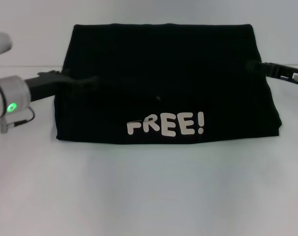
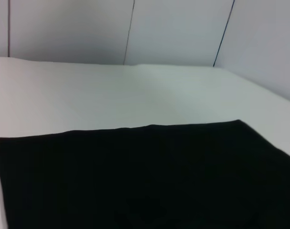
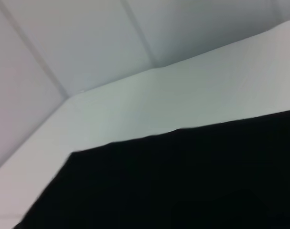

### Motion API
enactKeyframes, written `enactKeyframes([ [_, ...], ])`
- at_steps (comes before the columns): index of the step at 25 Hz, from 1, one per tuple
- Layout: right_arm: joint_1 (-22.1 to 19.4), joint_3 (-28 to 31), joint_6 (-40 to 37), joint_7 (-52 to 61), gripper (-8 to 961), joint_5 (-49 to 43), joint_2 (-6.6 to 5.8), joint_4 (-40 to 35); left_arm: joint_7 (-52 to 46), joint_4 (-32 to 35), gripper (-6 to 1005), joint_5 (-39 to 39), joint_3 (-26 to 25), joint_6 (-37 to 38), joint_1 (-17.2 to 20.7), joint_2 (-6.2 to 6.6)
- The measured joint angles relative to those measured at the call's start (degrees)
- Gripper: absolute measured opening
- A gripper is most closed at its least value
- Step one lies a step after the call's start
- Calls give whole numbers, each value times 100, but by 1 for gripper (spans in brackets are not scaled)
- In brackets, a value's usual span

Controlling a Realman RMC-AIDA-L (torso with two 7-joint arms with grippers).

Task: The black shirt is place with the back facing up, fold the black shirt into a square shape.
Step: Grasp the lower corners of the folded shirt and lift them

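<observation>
Left hand point(image 1: 87, 83): reaches in from the shirt's left edge about halfway up; black fingers blend into black cloth, so how far it is open, and whether it has any fabric, cannot be told.
Black shirt point(image 1: 163, 83): lies between the two hands, spread out flat, wider than deep, with pale "FREE!" lettering point(image 1: 166, 124) showing on the near part, closer to the robot than either hand. In the left wrist view the cloth point(image 2: 145, 181) fills the near ground with a straight far edge; the right wrist view shows the same dark sheet point(image 3: 183, 181).
Right hand point(image 1: 257, 66): meets the shirt's right edge near its far corner, a little farther out than the left hand; its fingers are lost against the cloth, so its opening and hold cannot be judged.
Step in hand: probably a fold or squaring-up at the side edges.
Doing it well: both hands should work level and together, so edges line up and the near hem stays straight; a pull from one side alone would likely skew the shirt.
Bench point(image 1: 149, 196): plain white, smooth, under the shirt and in front of both hands.
Room: pale panelled walls point(image 2: 135, 28) with thin dark seams beyond the bench's far edge.
</observation>
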Motion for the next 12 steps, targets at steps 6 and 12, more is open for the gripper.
enactKeyframes([
  [6, -103, -89, -609, -119, 681, -20, -12, -74, -199, 265, 950, -19, -25, 707, 452, -25],
  [12, -100, -111, -578, -128, 679, -24, 2, -82, -1510, 337, 950, 352, -77, 838, 617, 2],
])
